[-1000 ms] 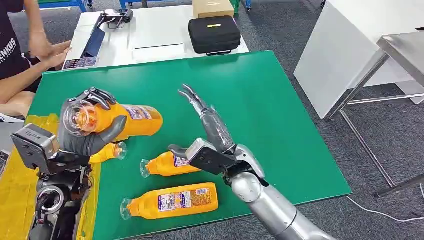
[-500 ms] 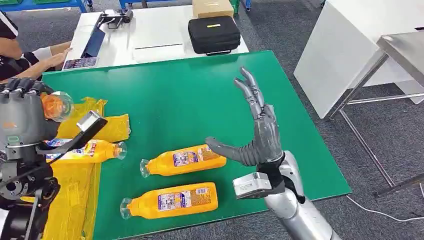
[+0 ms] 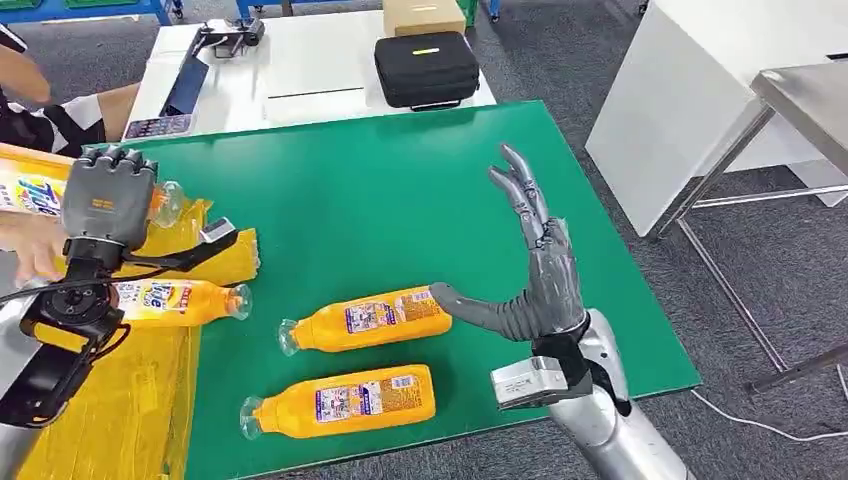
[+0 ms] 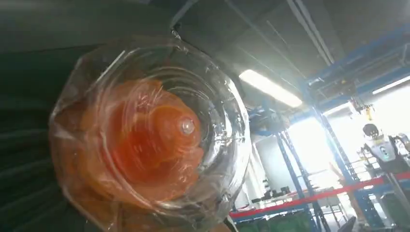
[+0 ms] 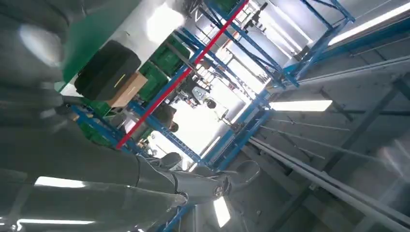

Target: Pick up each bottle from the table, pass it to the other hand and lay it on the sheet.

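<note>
Bottle (image 3: 25, 190) gripped in left hand (image 3: 105, 200), upper left of frame, held lying sideways above yellow sheet (image 3: 120, 400); clear cap end (image 4: 150, 130) close to left wrist camera. Right hand (image 3: 535, 275) empty at centre right, fingers spread and pointing up, thumb just beside middle bottle (image 3: 365, 318) on green table (image 3: 400, 190). Another bottle (image 3: 170, 300) already lying on sheet at left edge; fourth bottle (image 3: 345, 398) at lower centre on table. Judged step: hand-over done, laying down in hand. Next, likely: lower onto sheet, loosen fingers, then reach with right hand for middle bottle.
</note>
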Controlling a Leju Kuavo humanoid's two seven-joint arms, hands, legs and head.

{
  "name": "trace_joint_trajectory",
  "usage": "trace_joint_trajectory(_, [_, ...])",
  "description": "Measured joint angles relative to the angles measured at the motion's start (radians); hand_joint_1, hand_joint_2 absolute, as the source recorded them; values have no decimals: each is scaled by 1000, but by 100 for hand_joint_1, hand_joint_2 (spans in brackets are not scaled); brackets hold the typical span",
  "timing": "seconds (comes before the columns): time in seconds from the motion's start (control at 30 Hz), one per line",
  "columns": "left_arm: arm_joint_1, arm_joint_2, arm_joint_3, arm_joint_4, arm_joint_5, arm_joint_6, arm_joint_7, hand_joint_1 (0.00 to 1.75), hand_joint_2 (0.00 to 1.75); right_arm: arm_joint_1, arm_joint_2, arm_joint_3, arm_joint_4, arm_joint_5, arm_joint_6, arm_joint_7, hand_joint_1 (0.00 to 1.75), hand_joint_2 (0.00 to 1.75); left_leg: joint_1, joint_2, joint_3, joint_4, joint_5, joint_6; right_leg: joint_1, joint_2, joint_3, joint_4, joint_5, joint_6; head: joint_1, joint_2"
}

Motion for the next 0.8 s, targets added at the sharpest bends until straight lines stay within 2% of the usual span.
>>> trace_joint_trajectory(0.13, [-14, 2, -18, 23, 0, -20, -15, 175, 175, 0, -3, 0, 0, 2, 0, 0, 0, 175, 0, 0, 0, 0, 0, 0, 0, 0, 0, 0, 0, 0, 0, 0])
trace_joint_trajectory(0.27, [-45, -10, -35, 107, 0, -55, -97, 175, 175, 14, -5, 0, -12, 35, 15, 10, 0, 175, 0, 0, 0, 0, 0, 0, 0, 0, -1, 0, 0, 0, 0, 0])
trace_joint_trajectory(0.47, [-75, -94, -36, 306, 6, -46, -179, 175, 175, 43, -5, -9, -30, 77, 35, 28, 0, 175, 0, 0, 0, 0, 0, 0, 0, 0, 0, 0, 0, 0, 0, 0])
trace_joint_trajectory(0.63, [-90, -178, 15, 450, 100, -76, -245, 175, 175, 60, -5, -22, -41, 107, 56, 53, 0, 175, 0, 0, -1, 0, 0, 0, 0, 0, -1, 0, 0, 0, 0, 0])
trace_joint_trajectory(0.8, [-105, -233, 57, 543, 150, -88, -278, 175, 175, 74, 3, -35, -42, 123, 83, 69, 0, 175, 0, 0, -1, 0, 0, 0, 0, 0, -1, 0, 0, 0, 0, 0])
